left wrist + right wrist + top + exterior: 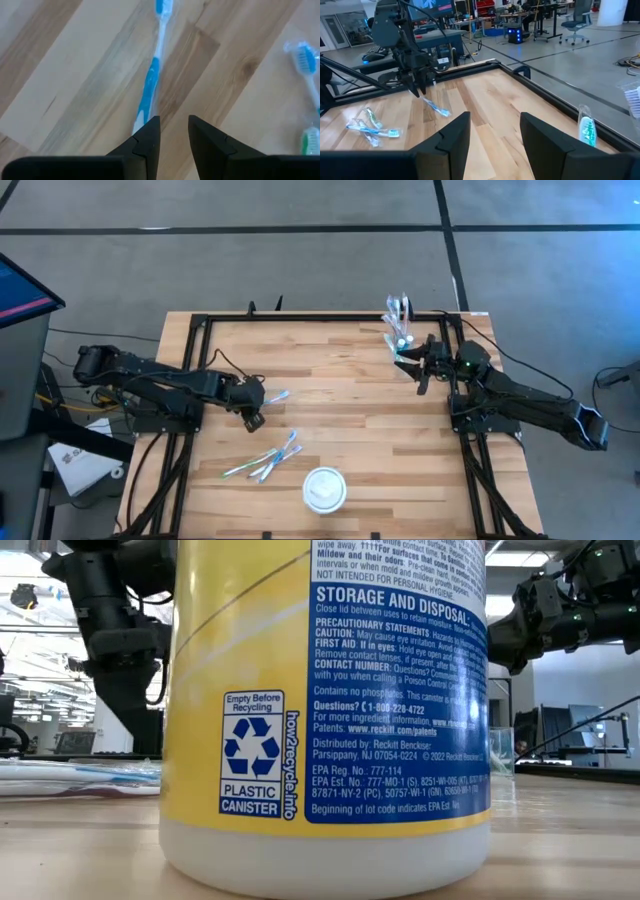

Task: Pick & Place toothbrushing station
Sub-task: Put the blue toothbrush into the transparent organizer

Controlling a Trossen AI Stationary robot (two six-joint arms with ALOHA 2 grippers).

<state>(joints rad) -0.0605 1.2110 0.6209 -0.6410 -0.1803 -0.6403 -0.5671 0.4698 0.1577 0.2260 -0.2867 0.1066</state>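
**Task status, nearest desk edge to farthest**

1. A round white-lidded canister (325,488) stands at the near edge of the desk (350,415). It is not part of the station.
2. Just behind it, a loose cluster of toothbrushes (265,460) lies flat on the wood. These are judged to be waiting for transfer.
3. Farther in, on the left, the left claw (173,122) is over a blue toothbrush (149,90), whose handle end runs in under the claw. The left claw is not yet clenched on this brush.
4. At the far right corner stands the clear tumbler (400,315), with several brushes already upright in it. This portion is judged done.
5. The right claw (492,125) waits just beside the tumbler, released and empty.
6. No tubes can be made out in any view.

Estimate: roughly the midpoint. One brush is about to be in hand, and the cluster remains.

**View differences**

- The high view alone gives the full layout: the tumbler, the cluster and both arms.
- The low view is almost wholly blocked by the canister. It shows the printed label and the arms at the upper corners, but little of the station.
- The left wrist view shows the blue brush inside a clear wrapper, a detail too fine for the high view.
- The right wrist view looks across the desk. It shows the blue brush lying on the wood beneath the left claw, and the room beyond
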